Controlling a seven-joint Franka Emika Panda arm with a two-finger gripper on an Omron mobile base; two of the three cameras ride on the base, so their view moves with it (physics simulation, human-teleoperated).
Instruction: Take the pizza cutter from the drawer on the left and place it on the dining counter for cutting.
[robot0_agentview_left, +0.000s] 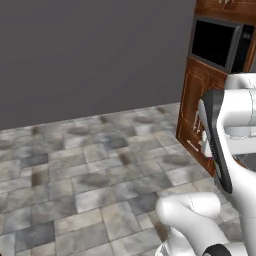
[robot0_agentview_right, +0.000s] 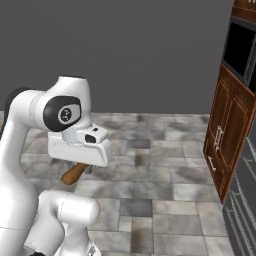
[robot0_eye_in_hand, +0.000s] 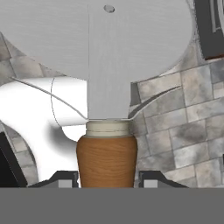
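Grey stone-tiled floor (robot0_agentview_left: 75, 165) below, wooden cabinet (robot0_agentview_right: 225, 135) to the right; jaws pinching pizza cutter (robot0_eye_in_hand: 107, 109) by its brown handle above that floor.

i looked out on a plain, flat dark grey wall (robot0_agentview_left: 90, 55) that ran across the back of the room with nothing on it. under it lay a floor of grey and tan stone tiles (robot0_agentview_left: 85, 175), mottled and stained brown in patches, set in staggered rows. at the right stood a tall reddish-brown wooden cabinet unit (robot0_agentview_right: 227, 145) with panelled doors and vertical silver handles (robot0_agentview_right: 218, 138). a black built-in oven with a dark glass front (robot0_agentview_left: 216, 44) sat in the upper part of that unit. the light was even and soft, with no strong shadows on the floor.
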